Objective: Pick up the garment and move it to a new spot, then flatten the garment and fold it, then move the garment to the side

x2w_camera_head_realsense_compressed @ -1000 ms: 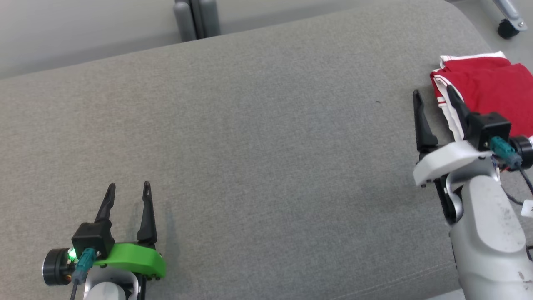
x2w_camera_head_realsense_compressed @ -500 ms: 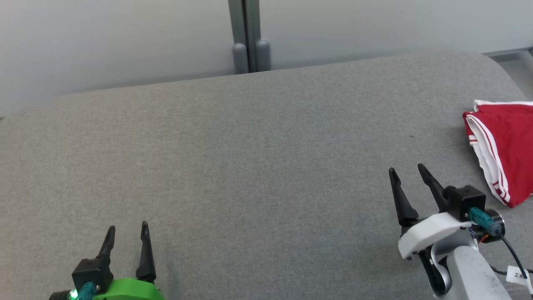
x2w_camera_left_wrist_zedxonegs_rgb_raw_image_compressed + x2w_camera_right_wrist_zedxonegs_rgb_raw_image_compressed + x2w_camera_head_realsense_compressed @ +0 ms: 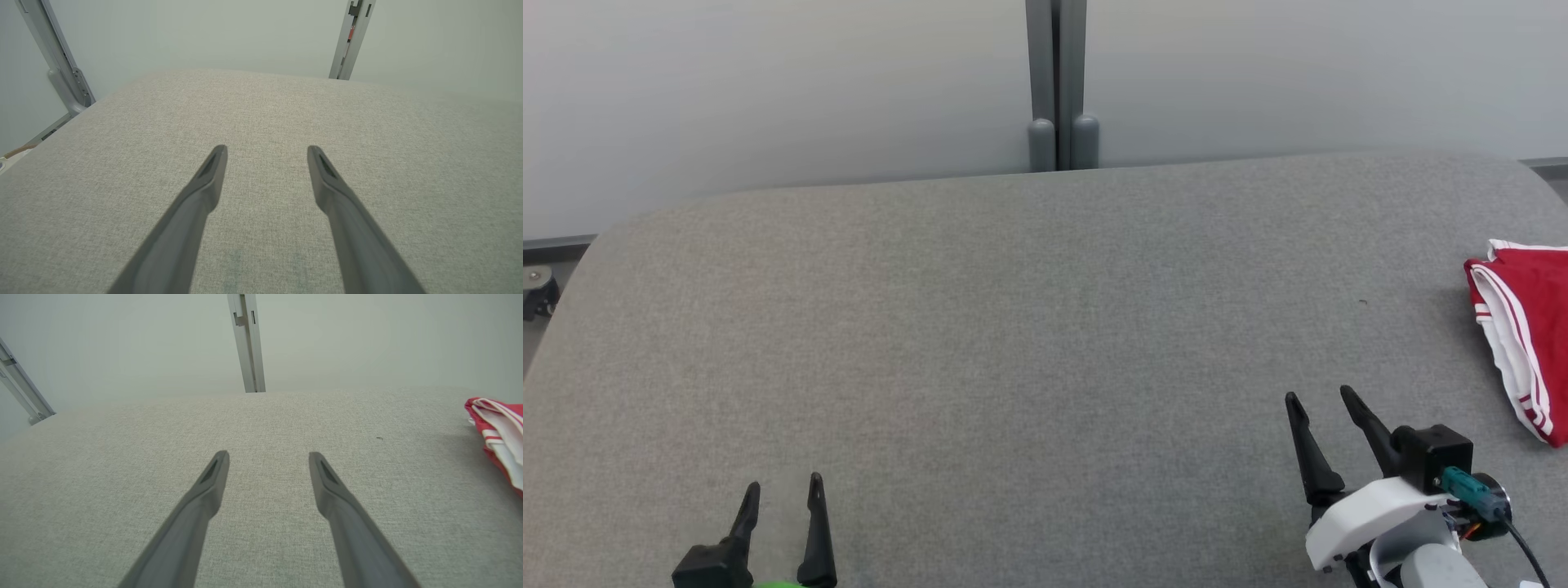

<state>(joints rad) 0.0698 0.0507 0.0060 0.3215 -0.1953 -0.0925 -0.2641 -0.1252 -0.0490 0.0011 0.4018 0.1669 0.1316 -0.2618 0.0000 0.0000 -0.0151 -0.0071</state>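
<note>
Garment (image 3: 1539, 302) sits folded at the grey padded counter's (image 3: 1013, 327) right edge, so I'd say it's parked aside on purpose; left claw (image 3: 784, 482) and right claw (image 3: 1318, 394) both released, empty, clear of it.

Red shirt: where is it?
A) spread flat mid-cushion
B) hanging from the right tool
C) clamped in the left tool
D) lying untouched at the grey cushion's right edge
D: the red shirt lies at the right edge of the grey cushion, apart from the open left tool and right tool.
</note>
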